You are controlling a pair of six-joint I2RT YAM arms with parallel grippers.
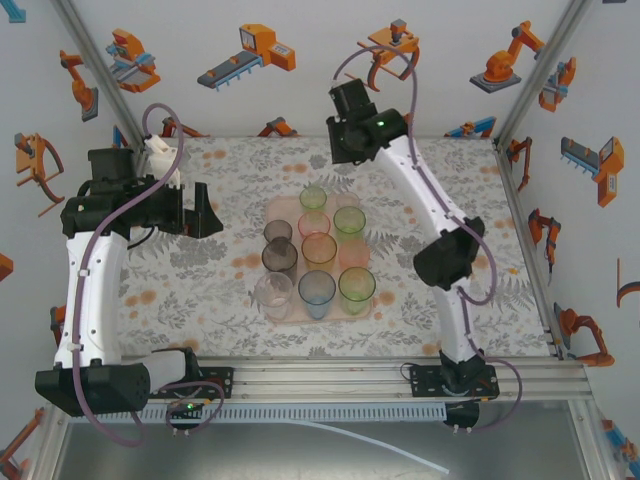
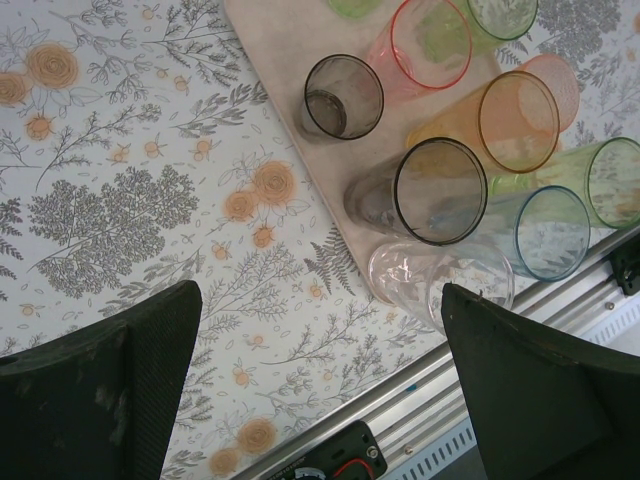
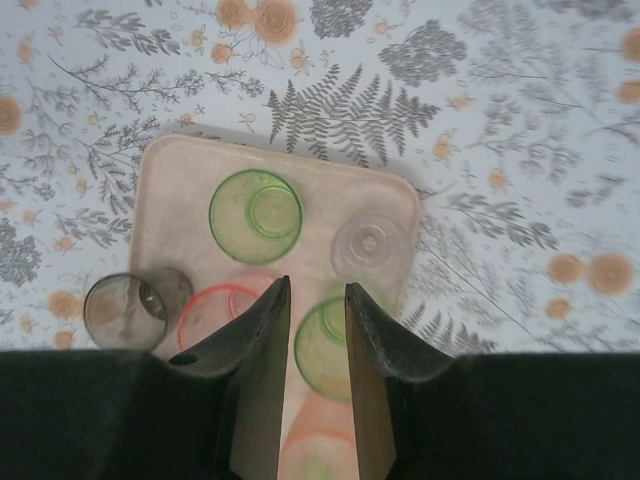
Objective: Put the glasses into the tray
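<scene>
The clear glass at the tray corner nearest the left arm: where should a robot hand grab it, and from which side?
Probably its rim, coming down from above, one finger inside and one outside its left wall. The clear glass stands upright, mouth open; a smoky glass sits close beyond it and the blue glass close on its right, so its left side looks free.

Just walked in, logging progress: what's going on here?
The job is filling a pink tray with glasses. The glasses in view all stand on it. The left gripper hangs wide open and empty over the table beside it; the right gripper hovers above the tray's far end, jaws narrowly apart, holding nothing.
</scene>
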